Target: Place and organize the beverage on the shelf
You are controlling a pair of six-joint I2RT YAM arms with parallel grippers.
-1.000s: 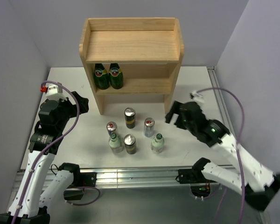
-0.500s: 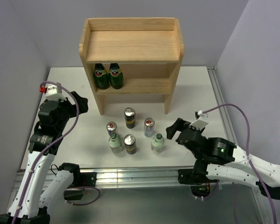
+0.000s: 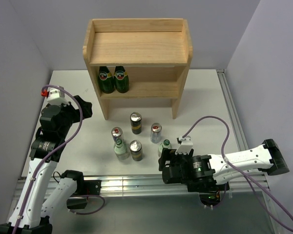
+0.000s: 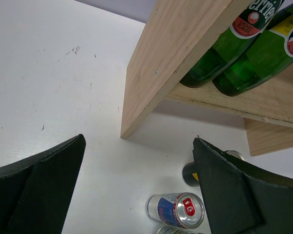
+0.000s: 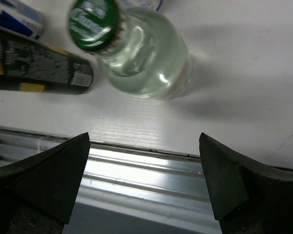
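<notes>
Right gripper [image 5: 143,141] dropped to the table's [image 3: 210,97] near edge, jaws wide; upright clear bottle [image 5: 149,63] just ahead; left gripper [image 4: 139,161] farther, wide too.

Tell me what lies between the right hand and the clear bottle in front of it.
Between the right hand and the clear bottle: only bare white table and the metal edge rail, shown in the right wrist view.

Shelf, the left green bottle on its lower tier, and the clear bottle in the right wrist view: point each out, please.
shelf [image 3: 136,48], top external view, bare top board.
left green bottle [image 3: 106,83], top external view, its body.
clear bottle [image 5: 156,63], right wrist view, its glass shoulder.
</notes>
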